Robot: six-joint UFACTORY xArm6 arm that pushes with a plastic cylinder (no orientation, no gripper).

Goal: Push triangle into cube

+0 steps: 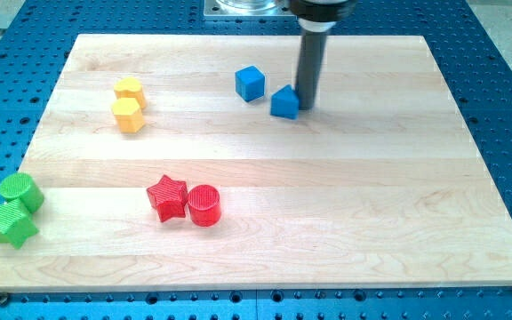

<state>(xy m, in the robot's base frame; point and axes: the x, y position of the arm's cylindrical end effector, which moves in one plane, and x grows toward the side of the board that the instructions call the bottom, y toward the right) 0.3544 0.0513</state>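
A blue triangle block (284, 102) lies on the wooden board near the view's top, right of centre. A blue cube (250, 83) sits a short way to its upper left, with a small gap between them. My tip (307, 106) is the lower end of the dark rod and stands right beside the triangle's right side, touching or nearly touching it. The cube is on the far side of the triangle from my tip.
Two yellow blocks (129, 105) sit together at the upper left. A red star (167, 196) and a red cylinder (204, 205) sit side by side at lower centre. A green cylinder (20, 191) and a green star (10, 224) sit at the lower left edge.
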